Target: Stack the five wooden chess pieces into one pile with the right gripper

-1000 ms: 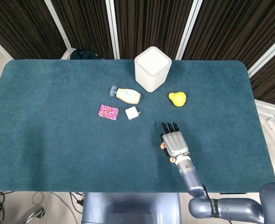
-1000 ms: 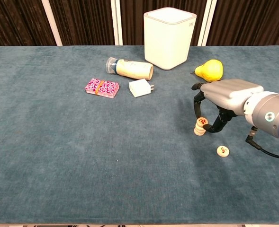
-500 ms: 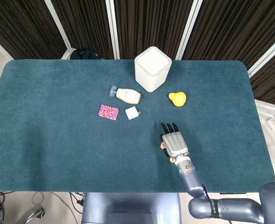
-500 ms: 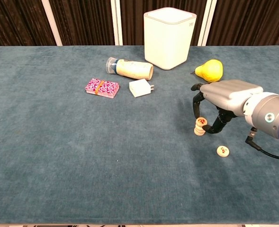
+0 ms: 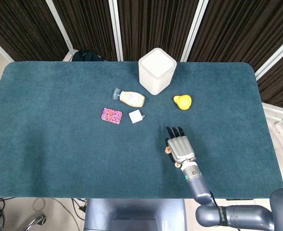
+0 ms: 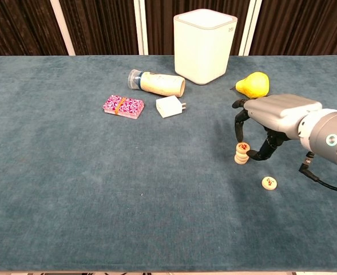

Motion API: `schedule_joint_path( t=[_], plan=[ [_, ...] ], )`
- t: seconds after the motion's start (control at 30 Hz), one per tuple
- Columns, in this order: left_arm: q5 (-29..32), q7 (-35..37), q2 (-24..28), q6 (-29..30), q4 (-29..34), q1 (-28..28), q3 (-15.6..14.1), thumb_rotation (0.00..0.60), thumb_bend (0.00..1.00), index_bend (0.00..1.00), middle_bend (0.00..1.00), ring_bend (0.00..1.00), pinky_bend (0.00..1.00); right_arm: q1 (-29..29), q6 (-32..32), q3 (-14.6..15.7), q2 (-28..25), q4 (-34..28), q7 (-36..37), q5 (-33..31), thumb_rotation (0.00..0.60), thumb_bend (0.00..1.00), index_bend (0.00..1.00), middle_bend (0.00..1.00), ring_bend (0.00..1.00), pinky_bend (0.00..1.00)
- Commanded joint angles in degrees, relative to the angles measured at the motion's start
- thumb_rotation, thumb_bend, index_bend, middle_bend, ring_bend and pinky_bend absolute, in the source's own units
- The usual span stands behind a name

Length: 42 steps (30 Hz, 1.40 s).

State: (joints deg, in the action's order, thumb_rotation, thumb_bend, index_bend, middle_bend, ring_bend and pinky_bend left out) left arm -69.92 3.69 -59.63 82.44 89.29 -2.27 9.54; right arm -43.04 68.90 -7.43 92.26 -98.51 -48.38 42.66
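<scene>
right hand [image 6: 271,123]: palm down over the table [image 6: 71,189], index finger curled down to the top of the pile, the other three stretched out, thumb on the pile's other side; looks like it pinches the top piece, contact partly hidden so not certain
right hand, head view [image 5: 180,147]: seen from above, back of hand up, fingertips pointing away from the robot
pile [image 6: 242,153]: small stack of wooden chess pieces, right under the index fingertip, between index finger and thumb; top piece tilted, red mark showing; count in the pile too small to tell
pile, head view [image 5: 168,150]: most of the top piece shows at the hand's left edge
loose piece [image 6: 269,183]: lies flat on the table, just below the hand toward the robot, apart from the pile, red mark up
pear [image 6: 252,85]: yellow, just beyond the hand, not touching it
white bin [image 6: 204,46]: upright, beyond the hand and to its left
bottle [image 6: 155,83]: lying on its side, well left of the hand, near the bin
charger [image 6: 170,106]: white, left of the hand, just in front of the bottle
card pack [image 6: 123,106]: pink patterned, further left than the charger
left hand: not seen in either view
</scene>
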Motion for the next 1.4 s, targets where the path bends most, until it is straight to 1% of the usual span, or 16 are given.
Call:
schedule_joint_path(
  t=[0.03,0.3,0.43,0.53,0.63,0.8,0.9,1.0,1.07,1.23,1.4],
  plan=[
    [0.0,0.0,0.0,0.0,0.0,0.0,0.0,0.600,0.15,0.06,0.00,0.00,0.09,-0.1,0.0,-0.1,0.0,0.0,0.0,-0.1,0.600,0.42,0.44,0.00,0.00,0.00],
    [0.1,0.2,0.1,0.0,0.0,0.0,0.1,0.600,0.15,0.06,0.00,0.00,0.09,0.0,0.3,-0.2,-0.1,-0.2,0.2,0.0,0.600,0.42,0.44,0.00,0.00,0.00],
    [0.0,0.3,0.1,0.1,-0.1,0.0,0.1,0.600,0.15,0.06,0.00,0.00,0.09,0.8,1.8,0.2,-1.9,-2.9,0.8,1.6,0.600,0.42,0.41,0.00,0.00,0.00],
    [0.0,0.3,0.0,0.1,-0.2,0.0,0.1,0.600,0.15,0.06,0.00,0.00,0.09,2.3,3.4,1.4,-4.6,-6.7,1.6,3.8,0.600,0.42,0.38,0.00,0.00,0.00],
    [-0.3,-0.1,-0.1,0.2,0.0,0.0,-0.1,0.600,0.15,0.06,0.00,0.00,0.09,4.5,5.8,3.4,-7.3,-10.4,2.7,6.7,0.600,0.42,0.35,0.00,0.00,0.00],
    [-0.7,-0.7,-0.2,0.5,0.3,0.0,-0.3,0.600,0.15,0.06,0.00,0.00,0.09,7.4,6.9,6.7,-8.9,-12.4,6.2,11.9,0.600,0.41,0.33,0.00,0.00,0.00],
    [-0.7,-0.9,-0.3,0.6,0.4,0.0,-0.3,0.600,0.15,0.06,0.00,0.00,0.09,8.9,7.0,8.8,-8.7,-11.6,8.5,15.9,0.600,0.37,0.33,0.00,0.00,0.00],
    [-0.7,-0.9,-0.2,0.6,0.4,0.1,-0.3,0.600,0.15,0.06,0.00,0.00,0.09,10.9,7.7,10.9,-7.2,-8.9,11.1,20.2,0.600,0.37,0.33,0.00,0.00,0.00],
    [-0.7,-0.9,-0.2,0.5,0.4,0.0,-0.3,0.600,0.15,0.06,0.00,0.00,0.09,11.8,7.9,11.5,-6.1,-7.0,12.2,21.4,0.600,0.37,0.33,0.00,0.00,0.00],
    [-0.5,-0.6,-0.2,0.4,0.2,0.0,-0.2,0.600,0.15,0.06,0.00,0.00,0.09,13.8,8.4,11.9,-3.4,-3.0,12.8,22.4,0.600,0.37,0.33,0.00,0.00,0.00],
    [-0.4,-0.4,-0.2,0.2,0.1,0.0,-0.2,0.600,0.15,0.06,0.00,0.00,0.09,15.4,9.2,11.5,-1.8,-1.0,12.6,22.7,0.600,0.37,0.34,0.00,0.00,0.00]
  ],
)
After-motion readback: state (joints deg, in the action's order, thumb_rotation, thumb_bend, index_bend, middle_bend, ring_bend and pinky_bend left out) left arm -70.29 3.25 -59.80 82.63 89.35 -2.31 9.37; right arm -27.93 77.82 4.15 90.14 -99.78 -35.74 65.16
